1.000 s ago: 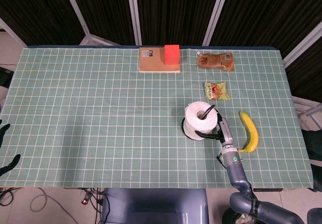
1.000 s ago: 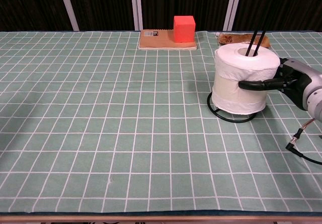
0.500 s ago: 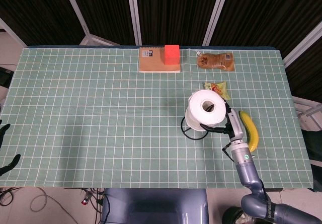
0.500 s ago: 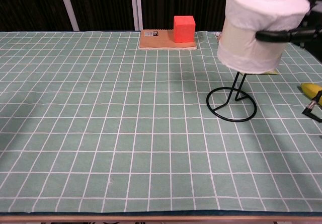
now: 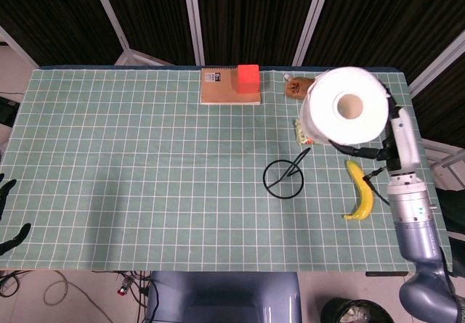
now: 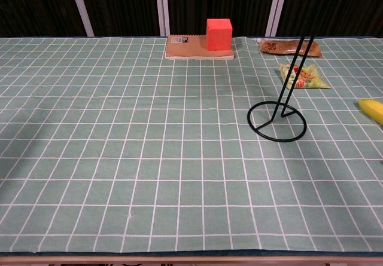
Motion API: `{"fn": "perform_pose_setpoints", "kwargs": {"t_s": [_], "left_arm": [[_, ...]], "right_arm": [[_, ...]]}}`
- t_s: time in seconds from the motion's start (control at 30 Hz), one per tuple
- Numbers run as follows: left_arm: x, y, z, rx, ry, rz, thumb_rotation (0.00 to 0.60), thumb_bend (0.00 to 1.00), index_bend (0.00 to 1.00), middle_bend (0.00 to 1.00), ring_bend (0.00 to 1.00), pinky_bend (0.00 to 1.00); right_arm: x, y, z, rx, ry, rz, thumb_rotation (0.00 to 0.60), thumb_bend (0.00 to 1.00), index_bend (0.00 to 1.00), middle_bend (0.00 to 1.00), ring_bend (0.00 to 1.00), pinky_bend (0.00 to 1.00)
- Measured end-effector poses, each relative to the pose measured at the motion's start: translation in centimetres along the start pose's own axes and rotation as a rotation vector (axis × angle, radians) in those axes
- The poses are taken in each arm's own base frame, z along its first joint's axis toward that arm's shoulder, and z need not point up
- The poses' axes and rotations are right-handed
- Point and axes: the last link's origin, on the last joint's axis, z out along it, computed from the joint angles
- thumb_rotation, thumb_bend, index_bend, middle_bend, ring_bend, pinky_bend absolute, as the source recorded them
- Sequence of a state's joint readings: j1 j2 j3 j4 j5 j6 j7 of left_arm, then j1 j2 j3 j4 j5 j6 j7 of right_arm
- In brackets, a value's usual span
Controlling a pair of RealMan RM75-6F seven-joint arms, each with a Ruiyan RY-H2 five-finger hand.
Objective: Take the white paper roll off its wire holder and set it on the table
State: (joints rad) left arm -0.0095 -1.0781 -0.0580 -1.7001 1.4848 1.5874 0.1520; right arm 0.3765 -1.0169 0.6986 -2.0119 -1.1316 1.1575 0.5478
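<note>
Dark fingers (image 5: 357, 149) of the right hand (image 5: 389, 143) wrap the sides of the white paper roll (image 5: 344, 114), held high above the green checked table (image 5: 145, 163) and clear of its wire holder (image 6: 281, 112). The black holder stands bare on its ring base, stem leaning upward. A banana (image 5: 360, 189) lies beside it, a snack packet (image 6: 302, 76) and brown pouch (image 6: 289, 47) beyond, a red cube (image 5: 248, 78) on a notebook (image 5: 220, 88) behind. The left hand (image 5: 6, 194) shows only dark fingertips at the table's edge; its state cannot be told.
</note>
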Motion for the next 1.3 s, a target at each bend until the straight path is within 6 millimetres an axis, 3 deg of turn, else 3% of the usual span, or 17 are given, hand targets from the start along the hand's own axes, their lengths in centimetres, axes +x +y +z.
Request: {"fn": "perform_pose_setpoints", "kwargs": {"t_s": [0.13, 0.27, 0.47, 0.67, 0.97, 1.17, 1.3], "left_arm": [[0.0, 0.0, 0.0, 0.001, 0.0, -0.001, 0.6, 0.22, 0.12, 0.0, 0.0, 0.03], [0.0, 0.0, 0.0, 0.003, 0.0, 0.0, 0.6, 0.22, 0.12, 0.0, 0.0, 0.03], [0.0, 0.1, -0.1, 0.002, 0.001, 0.003, 0.6, 0.22, 0.12, 0.0, 0.0, 0.03], [0.0, -0.1, 0.0, 0.011, 0.001, 0.003, 0.6, 0.22, 0.12, 0.0, 0.0, 0.03], [0.0, -0.1, -0.1, 0.009, 0.001, 0.003, 0.6, 0.22, 0.12, 0.0, 0.0, 0.03], [0.0, 0.0, 0.0, 0.007, -0.003, 0.004, 0.6, 0.22, 0.12, 0.0, 0.0, 0.03], [0.0, -0.2, 0.0, 0.01, 0.0, 0.0, 0.6, 0.22, 0.12, 0.0, 0.0, 0.03]], "right_arm": [[2.8, -1.9, 0.9, -0.004, 0.061, -0.042, 0.6, 0.11, 0.23, 0.24, 0.3, 0.12], [5.2, -1.8, 0.8, -0.054, 0.11, -0.068, 0.6, 0.11, 0.23, 0.24, 0.3, 0.12], [7.3, 1.2, -0.3, -0.158, 0.131, -0.087, 0.6, 0.11, 0.23, 0.24, 0.3, 0.12], [8.4, 5.7, -2.9, -0.281, 0.098, -0.147, 0.6, 0.11, 0.23, 0.24, 0.3, 0.12], [7.4, 11.0, -9.4, -0.412, -0.016, -0.126, 0.6, 0.11, 0.24, 0.24, 0.3, 0.12], [4.1, 13.1, -14.0, -0.465, -0.138, -0.059, 0.6, 0.11, 0.24, 0.24, 0.3, 0.12], [0.6, 13.9, -16.2, -0.467, -0.221, 0.015, 0.6, 0.11, 0.24, 0.24, 0.3, 0.12]]}}
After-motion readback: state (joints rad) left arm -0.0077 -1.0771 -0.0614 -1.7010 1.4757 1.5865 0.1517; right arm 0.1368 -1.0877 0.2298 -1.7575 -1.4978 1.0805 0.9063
